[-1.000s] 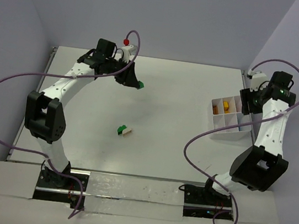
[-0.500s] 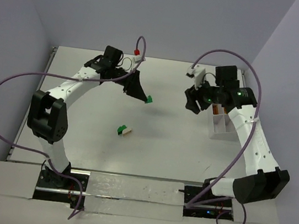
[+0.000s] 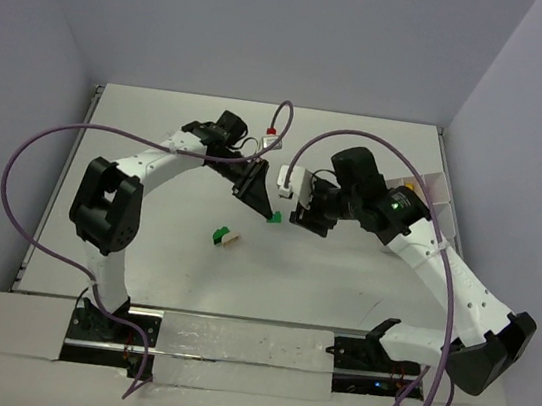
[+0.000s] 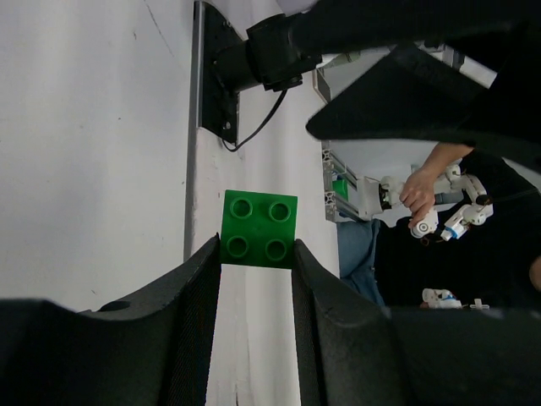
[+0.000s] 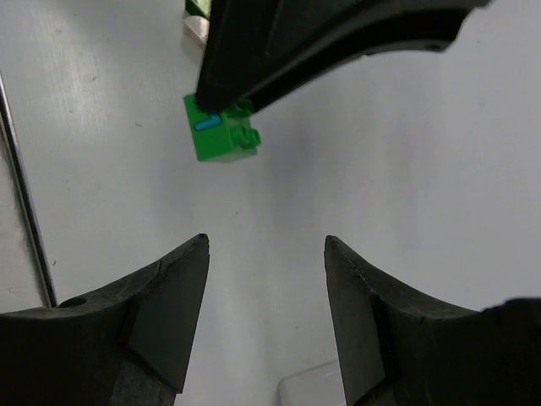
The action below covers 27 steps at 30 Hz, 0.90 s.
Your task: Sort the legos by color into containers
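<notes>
Left tool [image 4: 257, 254] clamps a green brick [image 4: 259, 228], right tool [image 5: 266, 247] gapes empty, its arm hiding the tray [image 3: 442, 190] contents.

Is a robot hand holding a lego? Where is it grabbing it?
Yes. The left gripper pinches the green lego by two opposite sides, between its fingertips. The right gripper is open and holds nothing.

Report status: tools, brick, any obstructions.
Left tool shut on green brick. Right tool open, facing brick, not touching. Green-and-white pair lies on table nearer the bases, not between tools.
</notes>
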Each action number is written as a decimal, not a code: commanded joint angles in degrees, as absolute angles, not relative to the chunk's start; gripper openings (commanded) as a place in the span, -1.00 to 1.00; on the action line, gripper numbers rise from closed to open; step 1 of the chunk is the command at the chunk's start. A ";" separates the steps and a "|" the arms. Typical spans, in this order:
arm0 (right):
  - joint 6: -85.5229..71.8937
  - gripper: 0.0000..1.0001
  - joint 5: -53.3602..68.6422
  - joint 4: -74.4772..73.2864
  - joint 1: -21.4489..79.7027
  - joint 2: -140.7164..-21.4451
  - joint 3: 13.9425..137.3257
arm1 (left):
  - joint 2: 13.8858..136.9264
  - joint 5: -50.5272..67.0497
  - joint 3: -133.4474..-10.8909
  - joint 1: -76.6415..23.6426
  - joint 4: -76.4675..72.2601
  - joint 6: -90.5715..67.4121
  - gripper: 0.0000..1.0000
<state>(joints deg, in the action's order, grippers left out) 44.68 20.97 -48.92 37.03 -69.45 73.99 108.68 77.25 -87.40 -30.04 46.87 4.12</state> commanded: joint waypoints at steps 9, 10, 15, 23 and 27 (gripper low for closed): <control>44.93 0.27 18.28 -45.81 43.95 -68.62 74.31 | 104.92 78.51 -84.79 -32.67 41.90 0.79 -1.00; 44.85 0.27 18.28 -46.01 44.21 -68.71 74.36 | 105.01 78.62 -84.95 -32.76 41.86 0.66 -0.99; 43.41 0.27 18.99 -46.51 47.27 -68.91 73.37 | 104.76 78.83 -84.81 -33.18 40.81 -0.66 -0.96; 43.57 0.29 17.60 -45.61 49.95 -69.36 71.51 | 104.06 78.73 -84.43 -33.34 40.43 -1.58 -0.97; 44.41 0.25 16.47 -44.55 50.10 -70.08 70.74 | 104.06 79.33 -84.38 -33.40 40.53 -1.48 -0.97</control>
<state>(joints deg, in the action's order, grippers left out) 44.21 17.82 -46.67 49.63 -69.71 71.44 107.23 77.26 -84.55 -32.93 42.34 -1.37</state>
